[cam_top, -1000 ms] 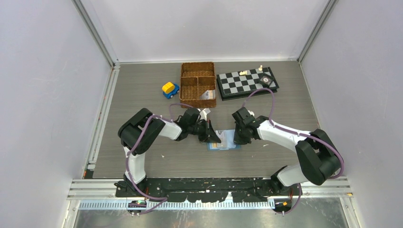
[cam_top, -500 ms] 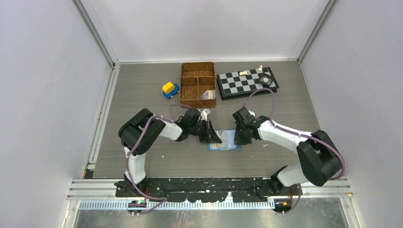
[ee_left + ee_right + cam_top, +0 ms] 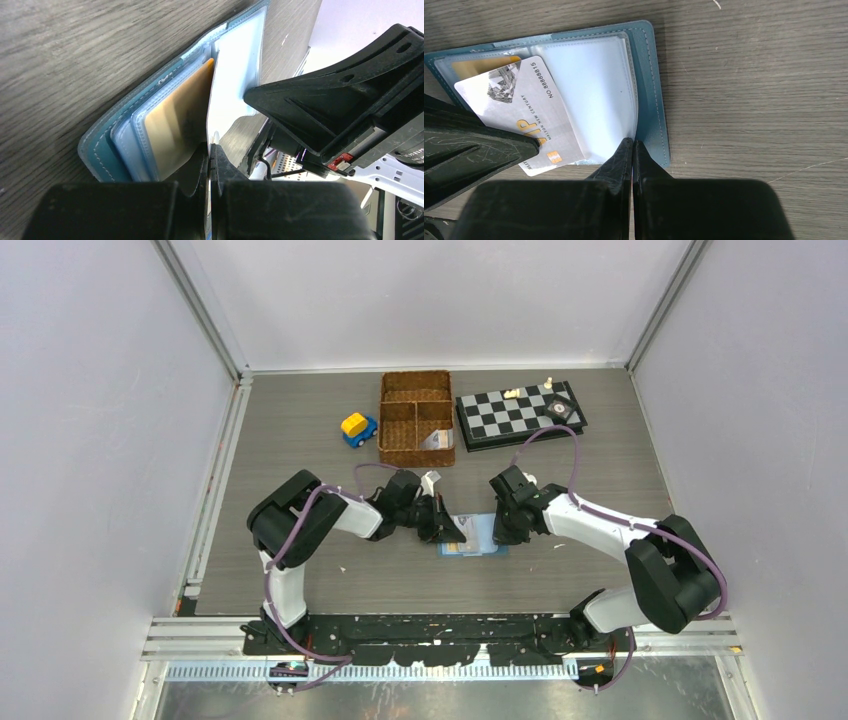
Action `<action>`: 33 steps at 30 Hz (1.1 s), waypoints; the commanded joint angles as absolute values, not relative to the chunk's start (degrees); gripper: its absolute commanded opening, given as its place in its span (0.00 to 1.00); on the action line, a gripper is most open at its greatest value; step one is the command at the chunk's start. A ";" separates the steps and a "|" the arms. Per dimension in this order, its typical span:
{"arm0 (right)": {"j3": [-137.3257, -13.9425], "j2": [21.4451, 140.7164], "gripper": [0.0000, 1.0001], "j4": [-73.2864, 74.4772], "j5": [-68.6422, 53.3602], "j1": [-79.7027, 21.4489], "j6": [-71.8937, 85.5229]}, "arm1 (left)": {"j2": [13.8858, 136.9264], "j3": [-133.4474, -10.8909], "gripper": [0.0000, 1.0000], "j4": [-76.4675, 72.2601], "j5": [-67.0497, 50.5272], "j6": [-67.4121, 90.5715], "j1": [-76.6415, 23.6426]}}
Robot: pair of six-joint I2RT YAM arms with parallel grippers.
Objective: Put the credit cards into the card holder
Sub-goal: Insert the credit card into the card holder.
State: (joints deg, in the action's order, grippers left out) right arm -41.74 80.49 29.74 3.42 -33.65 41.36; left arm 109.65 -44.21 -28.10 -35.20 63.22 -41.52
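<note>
**White card being held at the open card holder**

The card holder [image 3: 470, 537] is lying open on the table [image 3: 300, 460], between the two grippers. A white card [image 3: 524, 120] is being gripped edge-on by the fully closed left gripper [image 3: 209, 155] and is being held slanted over the holder's left half. An orange-gold card [image 3: 175, 120] is sitting in a pocket beneath it. The right gripper [image 3: 632, 150] is closed too, and the near edge of a pale inner sleeve seems to be pinched in its tips. The wicker basket [image 3: 415, 418], chessboard [image 3: 520, 412] and toy car [image 3: 358, 428] are standing close together, farther back.
</note>
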 commanded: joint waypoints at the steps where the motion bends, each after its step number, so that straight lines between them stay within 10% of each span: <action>1: -43.03 78.47 0.02 31.29 5.45 -33.82 42.09 | 109.47 -42.61 0.00 -24.52 -31.87 62.59 -41.66; 33: -43.00 77.71 0.02 31.64 5.16 -33.79 42.17 | 115.81 -45.68 0.00 -28.17 -34.71 65.74 -42.62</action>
State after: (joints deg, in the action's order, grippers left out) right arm -41.74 79.72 30.98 3.64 -33.65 41.95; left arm 112.64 -45.47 -30.68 -37.63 66.15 -42.00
